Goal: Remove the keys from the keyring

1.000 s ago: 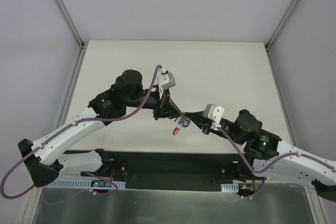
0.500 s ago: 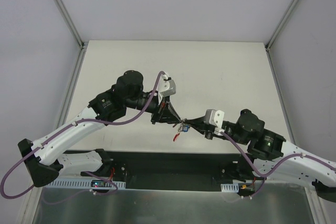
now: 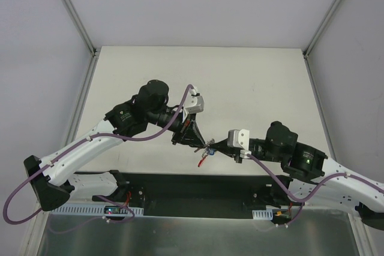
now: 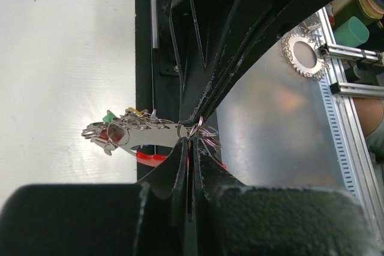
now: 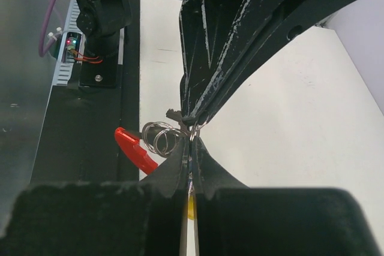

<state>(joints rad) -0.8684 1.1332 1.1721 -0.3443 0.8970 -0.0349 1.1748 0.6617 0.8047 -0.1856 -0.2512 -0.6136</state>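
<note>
Keys point(image 3: 205, 155): bunch held over the table's point(image 3: 252, 82) near edge, at its middle; the red key's length points toward that edge.
Keyring point(image 5: 157, 136): between both sets of fingertips.
Right gripper point(image 3: 215, 146): pinching the keyring.
Left gripper point(image 3: 200, 143): pinching it too.

I can read no text, label, brand, number or sign in any of my three views; nothing legible shows on any surface.
</note>
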